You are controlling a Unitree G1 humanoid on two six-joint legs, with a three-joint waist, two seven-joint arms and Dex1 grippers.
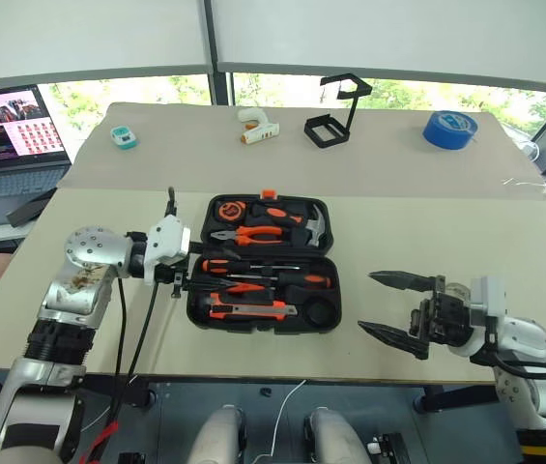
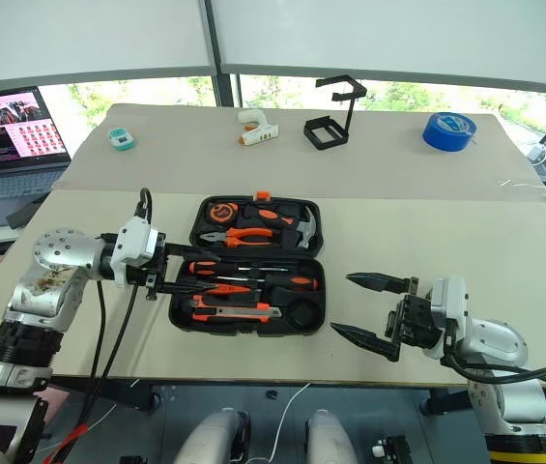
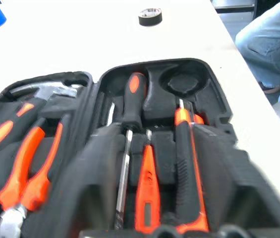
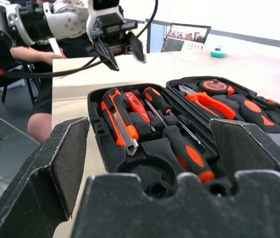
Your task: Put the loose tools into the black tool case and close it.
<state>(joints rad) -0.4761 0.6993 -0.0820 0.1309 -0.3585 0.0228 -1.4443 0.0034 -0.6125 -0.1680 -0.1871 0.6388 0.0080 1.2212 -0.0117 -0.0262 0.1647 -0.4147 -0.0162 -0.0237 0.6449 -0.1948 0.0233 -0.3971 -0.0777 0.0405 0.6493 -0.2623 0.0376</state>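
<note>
On the left, the left gripper (image 4: pixel 122 49) is hovering just over the left edge of the black tool case (image 1: pixel 195 311), its two fingers a small way apart and holding nothing. The case is lying open and flat near the front of the table (image 1: pixel 427 222), lid half away from the robot. In the near half, two screwdrivers (image 1: pixel 263 280), the slim orange tester (image 3: pixel 146 188) and the utility knife (image 1: pixel 250 310) are sitting in their slots. The round pocket (image 1: pixel 323 312) at the right end of that half is looking empty, and a small dark tape roll (image 3: pixel 150 16) is lying on the table beyond the case in the left wrist view. Further right, the right gripper (image 1: pixel 396 306) is waiting beside the case, fingers spread wide and empty, pointing towards it.

The main risk, in my judgement, is closing the lid before the tape roll is in; the task would be left unfinished. A tool not seated fully could also be keeping the lid from latching, and a push from one side only could be sliding the case along the table.
</note>
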